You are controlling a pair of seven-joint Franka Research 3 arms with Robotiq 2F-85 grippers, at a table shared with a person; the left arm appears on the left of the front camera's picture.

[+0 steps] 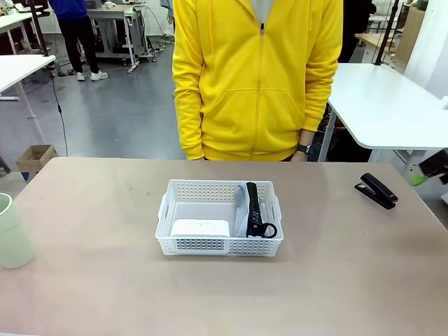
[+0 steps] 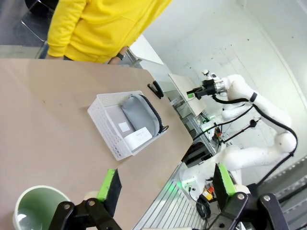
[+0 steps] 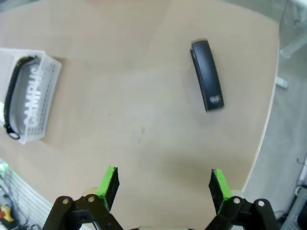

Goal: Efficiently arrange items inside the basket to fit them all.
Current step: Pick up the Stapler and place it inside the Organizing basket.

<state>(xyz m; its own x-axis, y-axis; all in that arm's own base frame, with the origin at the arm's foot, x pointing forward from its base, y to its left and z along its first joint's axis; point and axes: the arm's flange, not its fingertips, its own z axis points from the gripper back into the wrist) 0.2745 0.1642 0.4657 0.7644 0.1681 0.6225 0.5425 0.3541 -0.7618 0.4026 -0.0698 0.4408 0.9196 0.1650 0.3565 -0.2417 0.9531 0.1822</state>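
Frankly, left gripper [image 2: 165, 184] and right gripper [image 3: 163, 184] gape empty; I might knock the stapler [image 3: 207, 75], seemingly near the table [image 3: 144, 100] edge, off.

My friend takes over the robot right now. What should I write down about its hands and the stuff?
Left gripper: open, empty, hovering near the green cup.
Right gripper: open, empty, hovering near the black stapler.
Done: the grey pouch and the white box lie in the basket.
Left: the cup (table's left edge) and the stapler (far right) must go in.
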